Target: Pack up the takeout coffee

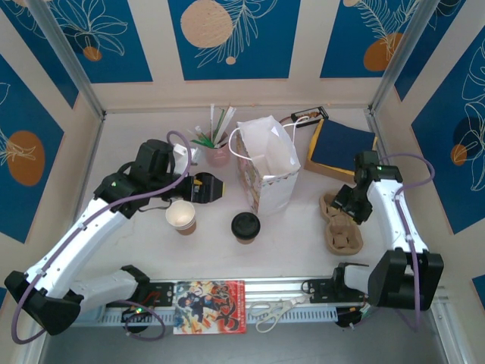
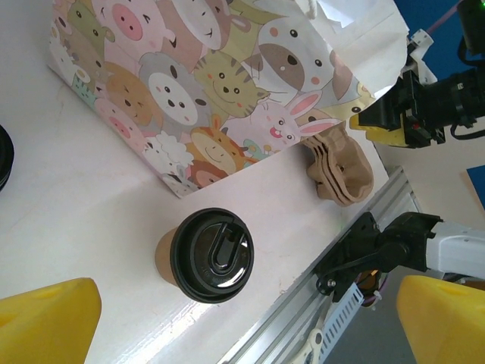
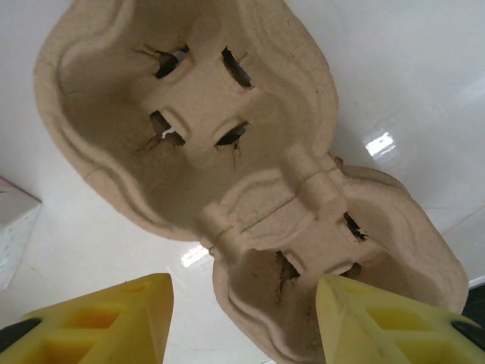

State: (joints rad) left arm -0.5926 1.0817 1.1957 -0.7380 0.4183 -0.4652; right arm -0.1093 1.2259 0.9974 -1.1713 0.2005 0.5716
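Note:
An open kraft-brown cup with a pale inside stands left of centre on the table. My left gripper (image 1: 204,188) hangs open just above and right of it, with nothing between its yellow fingers (image 2: 45,322). A second brown cup with a black lid (image 1: 245,226) (image 2: 208,258) stands in front of the cartoon-animal paper bag (image 1: 267,163) (image 2: 212,83). My right gripper (image 1: 350,205) (image 3: 242,326) is low over the pulp cup carrier (image 1: 342,227) (image 3: 197,129). It is open, its jaws above the carrier's far half, with a gap on the left side.
A pink cup of straws (image 1: 216,152) stands left of the bag. A blue-topped box (image 1: 339,148) lies at the back right. A magazine (image 1: 210,306) and scissors (image 1: 273,309) lie on the rail at the near edge. The walls close in on both sides.

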